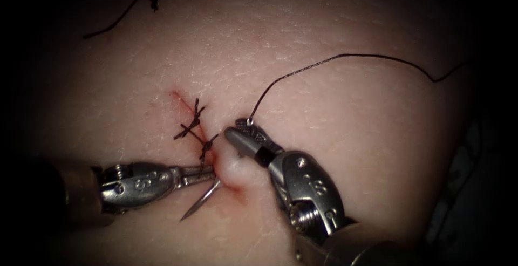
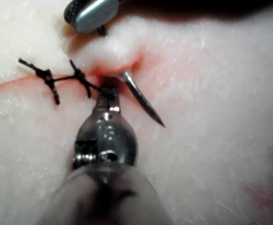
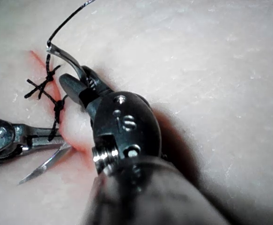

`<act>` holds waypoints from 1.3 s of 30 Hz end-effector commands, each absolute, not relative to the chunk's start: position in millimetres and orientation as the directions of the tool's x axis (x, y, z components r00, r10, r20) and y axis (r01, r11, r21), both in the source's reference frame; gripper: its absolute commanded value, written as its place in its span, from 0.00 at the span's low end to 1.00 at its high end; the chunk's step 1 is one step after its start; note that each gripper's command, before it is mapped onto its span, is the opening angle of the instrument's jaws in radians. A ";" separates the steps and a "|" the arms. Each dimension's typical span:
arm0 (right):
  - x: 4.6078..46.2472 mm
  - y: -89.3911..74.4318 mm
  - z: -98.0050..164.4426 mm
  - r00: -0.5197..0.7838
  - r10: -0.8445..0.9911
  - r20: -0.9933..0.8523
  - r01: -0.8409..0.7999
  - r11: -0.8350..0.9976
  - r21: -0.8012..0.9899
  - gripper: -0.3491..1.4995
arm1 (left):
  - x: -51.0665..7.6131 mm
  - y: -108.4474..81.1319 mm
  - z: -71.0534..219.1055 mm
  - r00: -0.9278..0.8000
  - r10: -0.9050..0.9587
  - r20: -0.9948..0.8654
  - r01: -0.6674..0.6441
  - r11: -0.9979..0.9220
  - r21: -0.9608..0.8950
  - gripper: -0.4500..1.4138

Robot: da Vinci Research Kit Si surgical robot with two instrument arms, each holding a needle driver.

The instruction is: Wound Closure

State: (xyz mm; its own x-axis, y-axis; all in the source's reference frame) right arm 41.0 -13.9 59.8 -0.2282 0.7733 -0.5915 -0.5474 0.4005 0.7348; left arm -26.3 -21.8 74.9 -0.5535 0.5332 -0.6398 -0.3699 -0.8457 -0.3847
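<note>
Midway through closure: two knots (image 1: 195,116) tied, needle (image 1: 200,201) through tissue (image 1: 345,136), tip out left of cut (image 1: 229,182); right pincer (image 1: 243,131) clamped near its tail, left pincer (image 1: 202,174) unreadable.

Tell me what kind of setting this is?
Probably a bench suturing-practice setup: pale tissue with a cut bearing two tied stitches, and two needle drivers. The right tool grips the needle near its thread end; the left tool is at the cut.
</note>
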 end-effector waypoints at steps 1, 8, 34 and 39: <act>41.6 -13.4 60.4 -0.229 0.783 -0.579 -0.519 0.405 0.753 0.00 | -26.5 -22.9 75.5 -0.554 0.530 -0.642 -0.359 -0.848 -0.390 0.05; 40.5 -10.9 61.1 -0.272 0.802 -0.531 -0.483 0.364 0.796 0.89 | -25.5 -23.6 74.4 -0.553 0.527 -0.645 -0.341 -0.850 -0.402 0.05; 40.1 -9.2 56.1 0.101 0.681 -0.725 -0.685 0.576 0.446 0.06 | -24.9 -24.3 74.0 -0.557 0.517 -0.650 -0.328 -0.856 -0.401 0.04; 39.2 -10.0 56.4 0.139 0.683 -0.717 -0.678 0.593 0.434 0.00 | -24.6 -24.3 73.8 -0.556 0.516 -0.651 -0.323 -0.856 -0.403 0.04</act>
